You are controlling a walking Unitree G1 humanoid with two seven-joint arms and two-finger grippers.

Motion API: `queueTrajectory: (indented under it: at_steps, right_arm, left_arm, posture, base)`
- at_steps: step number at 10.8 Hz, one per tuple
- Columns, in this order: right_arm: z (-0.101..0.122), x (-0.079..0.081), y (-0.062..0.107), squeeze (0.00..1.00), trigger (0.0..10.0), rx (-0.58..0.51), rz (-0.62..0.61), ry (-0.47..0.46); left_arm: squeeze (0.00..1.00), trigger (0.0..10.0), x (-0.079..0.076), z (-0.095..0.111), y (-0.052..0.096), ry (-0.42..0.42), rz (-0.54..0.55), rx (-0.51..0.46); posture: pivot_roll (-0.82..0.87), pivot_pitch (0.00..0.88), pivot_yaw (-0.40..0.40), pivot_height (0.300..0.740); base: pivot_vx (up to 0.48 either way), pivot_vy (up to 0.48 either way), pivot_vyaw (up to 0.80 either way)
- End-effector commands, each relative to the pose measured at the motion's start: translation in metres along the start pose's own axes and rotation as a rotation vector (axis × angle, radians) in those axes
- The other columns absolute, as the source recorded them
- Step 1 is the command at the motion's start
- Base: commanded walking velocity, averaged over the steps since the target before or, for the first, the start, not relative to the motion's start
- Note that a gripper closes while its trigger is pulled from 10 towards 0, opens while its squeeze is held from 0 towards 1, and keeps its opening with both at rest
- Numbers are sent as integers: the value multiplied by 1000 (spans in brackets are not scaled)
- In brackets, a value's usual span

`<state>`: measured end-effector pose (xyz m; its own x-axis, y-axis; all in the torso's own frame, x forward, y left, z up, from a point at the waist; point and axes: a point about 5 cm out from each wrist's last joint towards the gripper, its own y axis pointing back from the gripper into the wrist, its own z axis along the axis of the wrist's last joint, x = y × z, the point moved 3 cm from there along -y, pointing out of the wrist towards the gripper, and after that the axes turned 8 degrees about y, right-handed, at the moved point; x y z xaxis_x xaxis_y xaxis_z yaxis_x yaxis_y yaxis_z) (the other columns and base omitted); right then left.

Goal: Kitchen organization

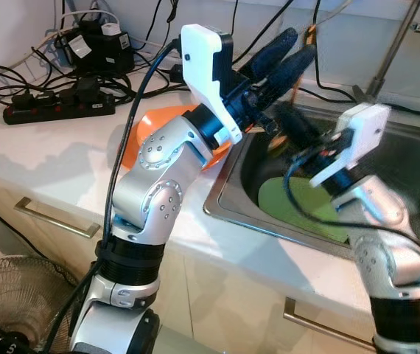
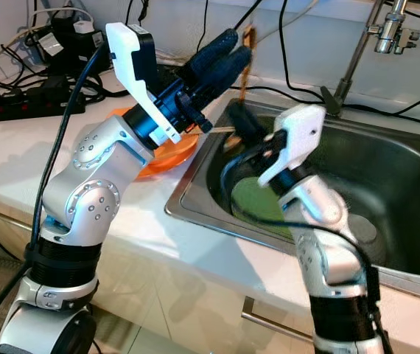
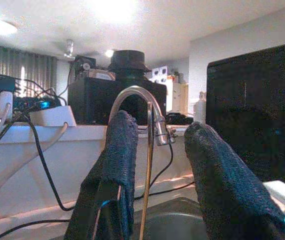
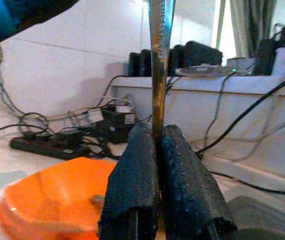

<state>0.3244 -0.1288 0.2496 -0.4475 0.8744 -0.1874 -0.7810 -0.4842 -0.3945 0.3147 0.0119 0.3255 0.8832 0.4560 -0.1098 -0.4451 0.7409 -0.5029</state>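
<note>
While the right gripper (image 4: 158, 150) reaches up over the sink (image 2: 409, 184), its fingers pinch a metal utensil (image 4: 161, 60) upright. Left gripper (image 1: 287, 55) is raised beside it, fingers parted, above the orange bowl (image 2: 167, 158) on the counter (image 1: 40, 158) left of the sink.

Left gripper (image 1: 287, 53) is raised, fingers (image 3: 113, 170) spread apart; right gripper (image 4: 160, 165) reaches forward, fingers pinched together.

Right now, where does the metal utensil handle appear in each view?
Left eye view: metal utensil handle, upper middle, beside the left tool's fingers.
Right eye view: upper middle.
Left wrist view: thin strip between the left tool's open fingers.
Right wrist view: centre, clamped by the right tool.
Shared landmark: the steel sink.
</note>
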Motion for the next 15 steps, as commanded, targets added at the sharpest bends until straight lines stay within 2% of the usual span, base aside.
queueTrajectory:
  at_steps: [1, 2, 3, 4, 6, 7, 9, 10, 12, 13, 15]
  right_arm:
    - [1, -17, 1, 0, 0, 3, -69, 31]
    - [1, -28, 1, 0, 0, 7, -120, 42]
    - [-1, -50, 4, 0, 10000, 26, -236, 53]
    - [-4, -73, 9, 0, 10000, 41, -355, 51]
    - [-6, -97, 17, 0, 10000, 58, -472, 86]
    - [-16, -104, 22, 0, 10000, 97, -524, 89]
    - [-51, -98, 30, 0, 10000, 208, -539, 56]
    - [-61, -93, 32, 0, 10000, 236, -533, 47]
    - [-77, -88, 34, 0, 10000, 273, -521, 34]
    - [-79, -87, 34, 0, 10000, 281, -518, 37]
    - [-96, -77, 38, 0, 10000, 329, -496, 20]
  left_arm:
    - [0, 10000, -2, 5, 1, -10, -9, -21]
    - [0, 10000, -1, 5, 3, -13, -1, -23]
    - [0, 10000, 4, 4, 8, -16, 22, -18]
    - [0, 10000, 9, 1, 15, -26, 50, -4]
    - [0, 10000, 20, -12, 34, -61, 118, 62]
    - [0, 10000, 25, -26, 48, -125, 146, 144]
    - [0, 10000, 23, -48, 69, -138, 162, 257]
    - [0, 10000, 24, -59, 77, -146, 175, 303]
    - [0, 10000, 28, -88, 99, -110, 216, 403]
    - [0, 10000, 29, -92, 102, -100, 222, 419]
    - [0, 10000, 32, -114, 120, -70, 240, 516]
  posture:
    - [176, 26, 20, 740]
    - [175, 26, 21, 740]
    - [176, 24, 20, 740]
    - [177, 24, 18, 740]
    - [176, 17, 20, 740]
    - [179, 12, 15, 740]
    - [199, 8, 5, 740]
    - [204, 8, 3, 740]
    - [199, 25, 0, 740]
    - [197, 26, 0, 740]
    - [202, 34, -5, 740]
  base:
    - [0, 0, 0]
    - [0, 0, 0]
    - [0, 0, 0]
    - [0, 0, 0]
    - [0, 0, 0]
    - [0, 0, 0]
    - [0, 0, 0]
    - [0, 0, 0]
    - [0, 0, 0]
    - [0, 0, 0]
    - [0, 0, 0]
